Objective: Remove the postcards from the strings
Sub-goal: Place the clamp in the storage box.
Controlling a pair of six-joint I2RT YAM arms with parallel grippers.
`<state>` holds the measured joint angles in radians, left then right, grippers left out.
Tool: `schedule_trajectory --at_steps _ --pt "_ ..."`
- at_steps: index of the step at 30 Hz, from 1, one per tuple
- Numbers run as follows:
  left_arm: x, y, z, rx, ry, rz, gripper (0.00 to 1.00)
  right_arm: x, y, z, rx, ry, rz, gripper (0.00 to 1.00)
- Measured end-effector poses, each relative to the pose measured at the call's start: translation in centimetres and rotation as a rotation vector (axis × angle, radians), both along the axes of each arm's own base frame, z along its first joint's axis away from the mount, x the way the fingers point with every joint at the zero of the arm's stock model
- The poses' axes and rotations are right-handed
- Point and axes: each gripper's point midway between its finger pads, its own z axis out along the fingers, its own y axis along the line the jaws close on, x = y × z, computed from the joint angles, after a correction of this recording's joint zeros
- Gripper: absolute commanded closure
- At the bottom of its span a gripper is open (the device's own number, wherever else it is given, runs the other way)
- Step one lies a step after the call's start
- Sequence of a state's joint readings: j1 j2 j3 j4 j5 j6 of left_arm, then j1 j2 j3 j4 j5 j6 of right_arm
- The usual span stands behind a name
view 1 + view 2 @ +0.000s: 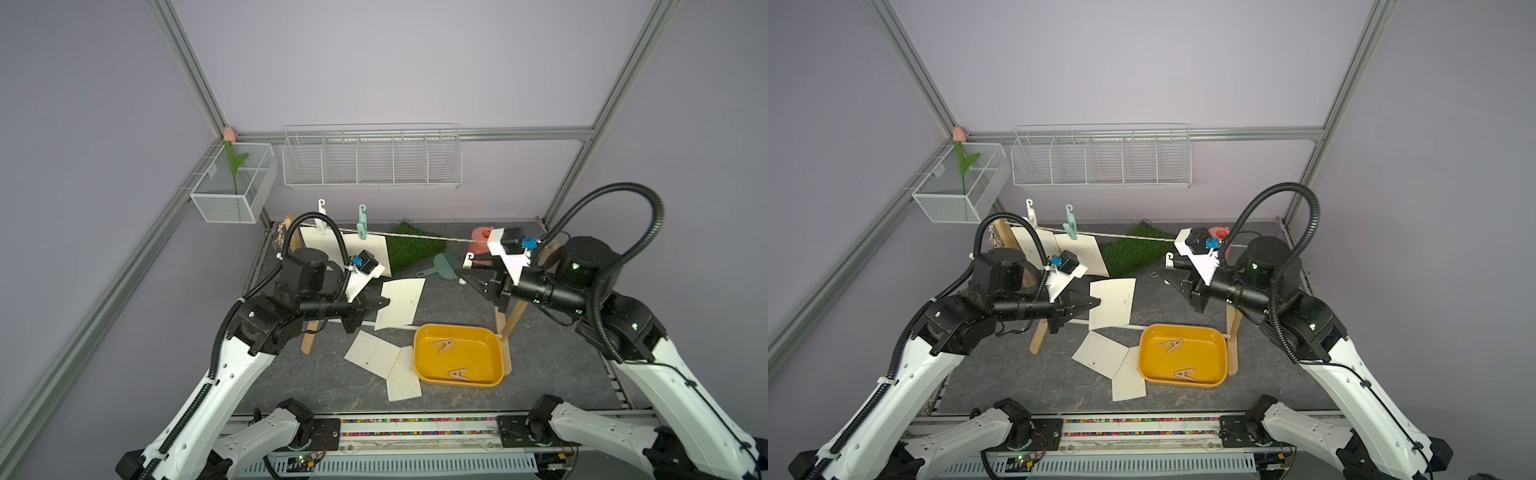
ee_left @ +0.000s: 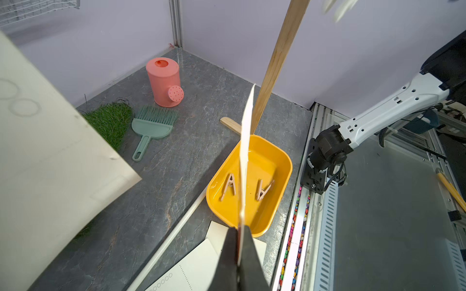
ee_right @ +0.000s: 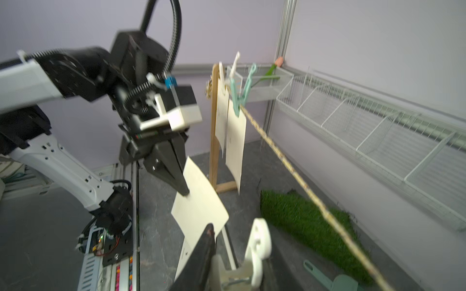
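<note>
Pinching one postcard (image 1: 401, 303) by its edge, the left gripper (image 1: 384, 302) holds it above the middle of the desk (image 1: 291, 386), jaws pressed together on the paper. The right gripper (image 1: 461, 274) is closed on a loose white clothespin (image 3: 257, 241), held below the string (image 1: 415, 237) and clear of it. Beside the left wooden post (image 1: 308, 338), toward the desk's back left corner, an outer card (image 1: 313, 245) hangs from the string under a white pin (image 1: 322, 212) and an inner card (image 1: 374, 251) under a teal pin (image 1: 362, 224). Two flat cards (image 1: 372, 353) lie touching each other near the desk's front edge, just beside a yellow tray (image 1: 459, 328) containing two wooden clothespins (image 1: 444, 345).
</note>
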<state>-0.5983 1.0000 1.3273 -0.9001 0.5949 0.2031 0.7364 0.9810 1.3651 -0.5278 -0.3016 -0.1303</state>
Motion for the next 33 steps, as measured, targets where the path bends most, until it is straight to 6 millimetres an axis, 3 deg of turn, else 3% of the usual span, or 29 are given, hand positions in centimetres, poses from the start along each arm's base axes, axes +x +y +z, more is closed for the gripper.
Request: schedule_trajectory --at_steps 4,8,13,17,23,27,33 --pt "-0.8 0.9 0.1 0.041 -0.006 0.018 1.00 -1.1 0.3 -8.2 -0.143 0.163 -0.034 0.72" --pt "-1.5 1.3 -1.5 0.134 -0.001 0.023 1.00 -1.7 -0.4 -15.6 -0.271 0.315 -0.103 0.73" --pt "-1.7 2.0 -3.3 0.245 -0.016 0.035 1.00 -0.9 -3.4 -21.5 -0.410 0.418 -0.282 0.72" --pt "-1.5 2.1 -4.5 0.307 -0.024 0.035 1.00 -0.3 -5.5 -24.8 -0.504 0.457 -0.405 0.67" --pt "-1.3 1.3 -7.3 0.431 -0.012 0.003 1.00 0.6 -6.8 -29.3 -0.638 0.534 -0.530 0.56" --pt "-1.3 1.4 -7.9 0.456 -0.017 -0.001 1.00 1.0 -7.3 -30.3 -0.670 0.550 -0.582 0.49" --pt "-1.7 1.3 -9.0 0.489 -0.013 -0.022 1.00 1.4 -8.0 -30.4 -0.666 0.542 -0.641 0.41"
